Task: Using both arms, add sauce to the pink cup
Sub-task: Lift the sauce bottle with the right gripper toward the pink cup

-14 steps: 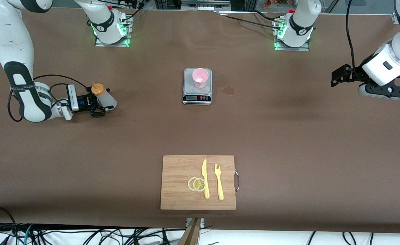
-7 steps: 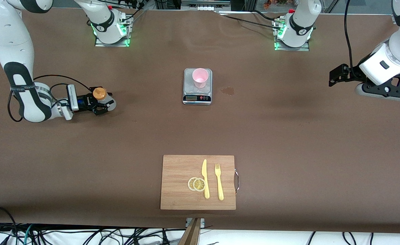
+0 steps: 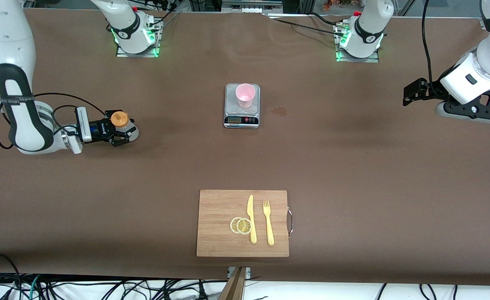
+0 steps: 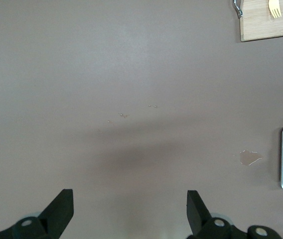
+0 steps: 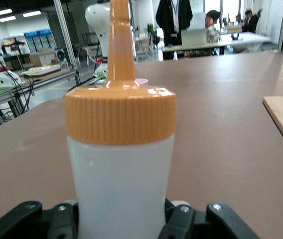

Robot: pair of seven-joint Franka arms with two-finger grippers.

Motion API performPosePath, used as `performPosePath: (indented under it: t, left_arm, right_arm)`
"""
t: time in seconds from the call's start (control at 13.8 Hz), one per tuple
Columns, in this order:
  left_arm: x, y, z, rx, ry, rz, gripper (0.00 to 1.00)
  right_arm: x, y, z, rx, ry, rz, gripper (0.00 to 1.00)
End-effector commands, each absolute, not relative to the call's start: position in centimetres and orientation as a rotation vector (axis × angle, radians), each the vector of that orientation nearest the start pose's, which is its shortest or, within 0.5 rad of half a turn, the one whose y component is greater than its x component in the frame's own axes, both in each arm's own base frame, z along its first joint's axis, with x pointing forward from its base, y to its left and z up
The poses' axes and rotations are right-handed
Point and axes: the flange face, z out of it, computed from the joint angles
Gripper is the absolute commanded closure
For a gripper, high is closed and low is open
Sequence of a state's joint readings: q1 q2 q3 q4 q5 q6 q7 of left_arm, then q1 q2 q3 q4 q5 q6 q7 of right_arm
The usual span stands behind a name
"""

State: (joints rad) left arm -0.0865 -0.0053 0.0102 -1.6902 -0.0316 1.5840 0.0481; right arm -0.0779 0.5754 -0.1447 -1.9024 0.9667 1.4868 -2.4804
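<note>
Looking toward the right arm's end of the table (image 3: 353, 166), you find the right pincer (image 3: 119, 132) clenched on the sauce (image 3: 122, 123), a whitish squeeze bottle whose orange nozzle cap (image 5: 120, 112) stands upright; in the right wrist view the black fingers (image 5: 181, 224) press against the bottle's body on both sides (whether its base rests on the table or hangs just clear of it, you cannot tell from these views).

The pink cup (image 3: 245, 95) stands upright on the grey kitchen scale (image 3: 241, 120), midway between the two arms' ends of the table and well apart from the bottle. Just beside the scale, toward the left arm's end, a small stain (image 3: 279, 111) marks the brown cover.

Your left pincer (image 3: 413, 92) waits in the air over the left arm's end of the table, released: its two fingertips (image 4: 62, 209) stand wide apart with nothing between them.

Nearer to the front camera than the scale lies a wooden cutting board (image 3: 216, 208), carrying two lemon slices (image 3: 241, 225), a yellow knife (image 3: 251, 218) and a yellow fork (image 3: 268, 222) side by side.
</note>
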Motion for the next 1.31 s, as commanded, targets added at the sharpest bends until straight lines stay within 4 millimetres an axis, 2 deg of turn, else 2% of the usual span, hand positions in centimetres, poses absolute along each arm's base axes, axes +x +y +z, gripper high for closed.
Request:
performPosePath:
  t: [0.0,0.07,0.29,0.65,1.02,1.23]
  left_arm:
    - [54.7,-4.6,58.2,-3.149,0.216,0.163,0.00]
    - [54.4,-4.7,58.9,-3.147,0.215,0.191,0.00]
    - [54.0,-5.8,59.1,-3.138,0.152,0.233,0.00]
    - [54.3,-5.8,59.2,-3.140,0.148,0.228,0.00]
    - [54.3,-5.8,59.4,-3.141,0.150,0.224,0.00]
    - [54.3,-5.8,59.4,-3.141,0.150,0.224,0.00]
  right_arm:
    - [56.0,1.5,25.6,-1.393,-1.640,-0.583,1.00]
    - [56.5,2.9,26.5,-1.453,-1.666,-0.527,1.00]
    - [56.6,7.6,28.8,-1.561,-1.719,-0.375,1.00]
    - [55.8,15.0,31.0,-1.753,-1.764,-0.163,1.00]
    - [53.4,23.1,32.7,-1.905,-1.791,0.019,1.00]
    - [51.8,26.6,33.4,-2.017,-1.841,0.143,1.00]
